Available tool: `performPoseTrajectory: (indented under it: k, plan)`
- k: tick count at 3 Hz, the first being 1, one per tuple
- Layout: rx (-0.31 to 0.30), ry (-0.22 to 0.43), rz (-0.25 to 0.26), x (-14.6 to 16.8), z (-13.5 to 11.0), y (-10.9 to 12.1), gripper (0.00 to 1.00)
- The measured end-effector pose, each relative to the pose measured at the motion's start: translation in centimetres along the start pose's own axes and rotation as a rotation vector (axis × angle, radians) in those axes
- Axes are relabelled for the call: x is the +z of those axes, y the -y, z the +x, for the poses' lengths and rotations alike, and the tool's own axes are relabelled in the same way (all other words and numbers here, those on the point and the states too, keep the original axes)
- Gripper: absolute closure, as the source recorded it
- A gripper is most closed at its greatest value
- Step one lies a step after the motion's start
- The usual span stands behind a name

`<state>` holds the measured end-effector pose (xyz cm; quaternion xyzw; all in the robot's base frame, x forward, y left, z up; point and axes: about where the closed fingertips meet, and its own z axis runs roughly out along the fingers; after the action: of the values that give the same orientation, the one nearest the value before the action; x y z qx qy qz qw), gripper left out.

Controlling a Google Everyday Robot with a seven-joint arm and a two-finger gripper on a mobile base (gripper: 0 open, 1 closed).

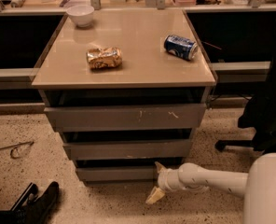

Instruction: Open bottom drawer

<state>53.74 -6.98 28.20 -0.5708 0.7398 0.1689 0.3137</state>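
Note:
The bottom drawer (114,173) is the lowest and narrowest of three flat grey fronts in the cabinet, just above the floor. Its front stands slightly proud of the cabinet, with a dark gap above it. My gripper (156,181) is at the end of the white arm (208,177) that reaches in from the lower right. It is directly in front of the drawer's right end. It is open and empty, with one cream finger (160,166) up at the drawer's top edge and the other (154,196) down near the floor.
The mid-sized front (127,149) and the widest, scratched front (125,117) sit above it. On the tan cabinet top (142,59) are a white bowl (80,15), a crumpled snack bag (104,58) and a blue can (180,46). A black office chair (264,111) stands at the right and a black object (33,204) lies on the floor at the lower left.

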Motion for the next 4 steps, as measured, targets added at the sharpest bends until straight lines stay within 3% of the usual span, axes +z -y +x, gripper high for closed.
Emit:
performPoseTrajectory:
  k: [2,4]
  plan:
    - [0.031,-0.021,0.046,3.1,2.5,2.6,0.00]
    - [0.010,-0.037,0.031,6.2,2.7,5.0,0.00]
